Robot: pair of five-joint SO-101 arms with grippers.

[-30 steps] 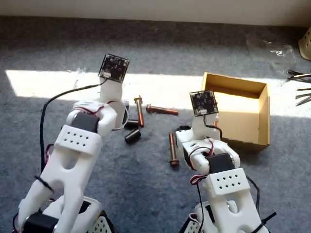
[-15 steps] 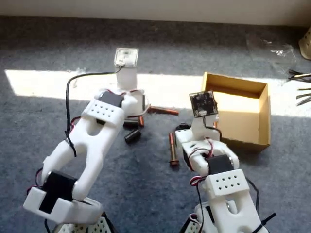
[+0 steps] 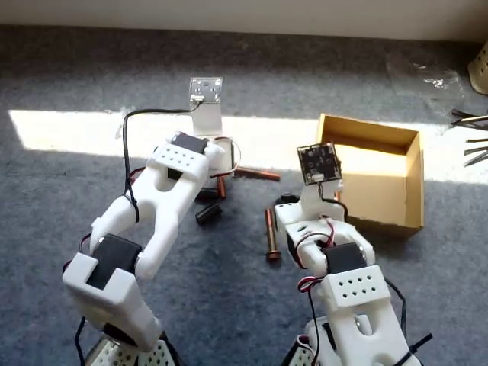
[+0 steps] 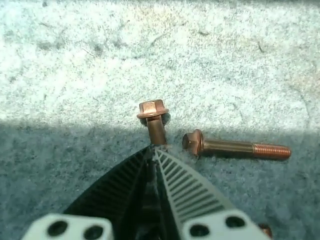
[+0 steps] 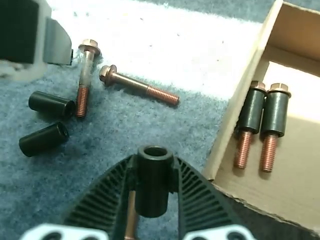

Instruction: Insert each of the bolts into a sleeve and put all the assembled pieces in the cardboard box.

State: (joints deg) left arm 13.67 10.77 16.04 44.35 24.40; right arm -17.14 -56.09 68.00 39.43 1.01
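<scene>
While in right pincer (image 5: 152, 162) a sleeve (image 5: 151, 187), two sleeved bolts (image 5: 275, 117) inside cardboard box (image 5: 300, 170)

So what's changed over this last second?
The left arm swung forward and stretched out low over the carpet. The left gripper now sits shut over the shank of one bolt, grip unclear. The right gripper kept holding its sleeve. The loose bolts, spare sleeves and cardboard box stayed put.
</scene>
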